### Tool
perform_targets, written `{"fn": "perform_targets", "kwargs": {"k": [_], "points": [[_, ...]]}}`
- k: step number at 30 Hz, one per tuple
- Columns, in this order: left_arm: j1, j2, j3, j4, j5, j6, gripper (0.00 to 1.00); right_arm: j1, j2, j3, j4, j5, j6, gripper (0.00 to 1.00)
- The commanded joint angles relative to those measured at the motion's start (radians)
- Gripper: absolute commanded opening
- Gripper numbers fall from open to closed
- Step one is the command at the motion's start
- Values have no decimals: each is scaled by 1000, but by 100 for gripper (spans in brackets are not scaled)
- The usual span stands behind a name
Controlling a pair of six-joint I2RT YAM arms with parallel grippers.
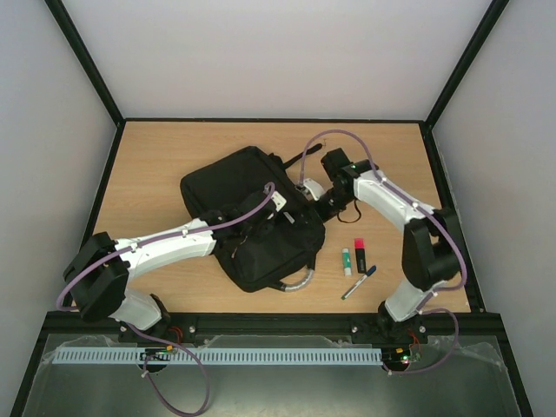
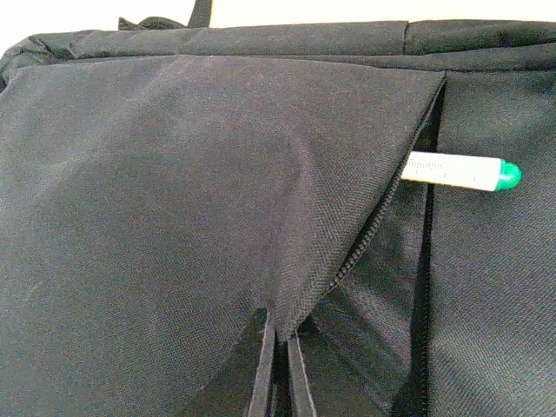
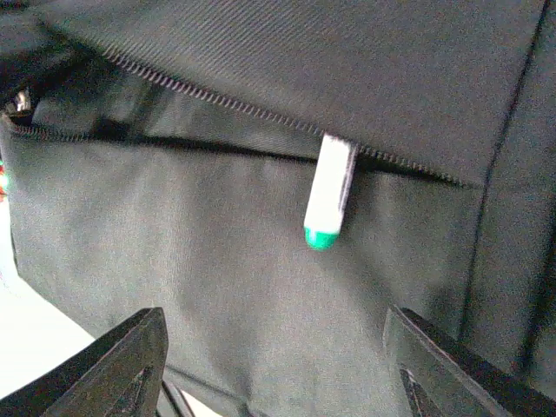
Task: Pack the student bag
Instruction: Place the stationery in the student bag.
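The bag (image 1: 252,204) lies flat on the middle of the table (image 1: 156,156), with both grippers over its top face. The left gripper (image 2: 280,339) is closed on the bag. Its fingers (image 2: 263,373) are pressed together on the edge of a pocket flap (image 2: 217,174), and the cloth is drawn into a point between them. The pocket mouth gapes just right of these fingers, and a white stick (image 2: 452,169) with a green cap pokes out of it, cap end outward. The right gripper (image 3: 274,317) holds nothing. Its fingers (image 3: 122,365) are spread wide, one to each side of the stick and clear of it, and the stick hangs out of the slit under the zip (image 3: 217,102) just ahead of them. Whether these fingertips touch the cloth cannot be told. A grey handle (image 1: 295,281) curves off the bag's near edge, on the base side of both grippers. Three loose items lie on the table back from the right fingers, toward that arm's base. These are a second green-capped stick (image 1: 347,260), a red-capped marker (image 1: 359,252) just beside it, and a blue pen (image 1: 359,282) nearer the base.
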Motion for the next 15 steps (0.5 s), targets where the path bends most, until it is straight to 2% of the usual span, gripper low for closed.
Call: {"fn": "perform_targets", "kwargs": {"k": [1,4,5,6,7,9,12,15], "points": [[5,-6,19,10,10,4,3,0,-147,-95,53,99,-225,68],[6,-11,19,12,7,4,3,0,-290,-216,235,197,-309,72],[6,-14,15,14,6,5,2,0,-329,-250,300,225,-321,78],[6,-16,10,16,5,4,2,-1,-360,-286,374,250,-321,98],[6,-17,9,18,5,3,2,-1,-385,-323,453,283,-291,100],[6,-14,12,19,12,3,2,-6,-403,-372,558,257,-291,99],[6,-12,17,13,29,6,2,-6,-353,-352,504,138,-416,99],[7,-24,5,19,44,14,2,-5,-283,-300,423,89,-547,76]]}}
